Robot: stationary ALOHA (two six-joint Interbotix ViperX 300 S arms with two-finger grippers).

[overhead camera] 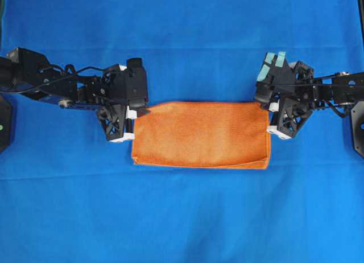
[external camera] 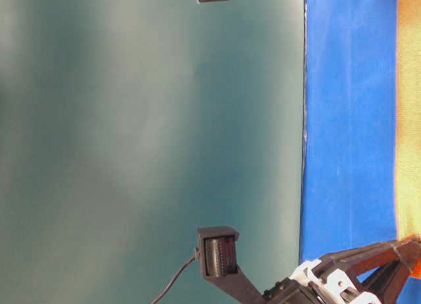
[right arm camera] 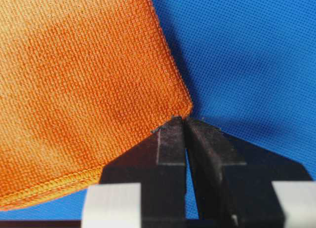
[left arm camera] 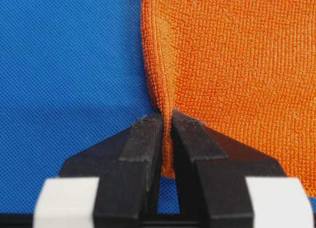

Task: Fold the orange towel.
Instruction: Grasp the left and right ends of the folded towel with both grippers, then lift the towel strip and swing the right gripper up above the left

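Observation:
The orange towel (overhead camera: 199,135) lies on the blue cloth as a wide rectangle, folded double, with its layered hem along the near edge. My left gripper (overhead camera: 141,111) is at the towel's far left corner. In the left wrist view it (left arm camera: 167,117) is shut on a raised ridge of the orange towel (left arm camera: 237,65) edge. My right gripper (overhead camera: 266,107) is at the far right corner. In the right wrist view it (right arm camera: 183,120) is shut with its tips pinching the very corner of the orange towel (right arm camera: 74,80).
The large blue cloth (overhead camera: 182,217) covers the whole table under the towel. The table-level view is turned on its side: a strip of the orange towel (external camera: 408,120) shows at its right edge, with a dark green wall (external camera: 131,152) behind.

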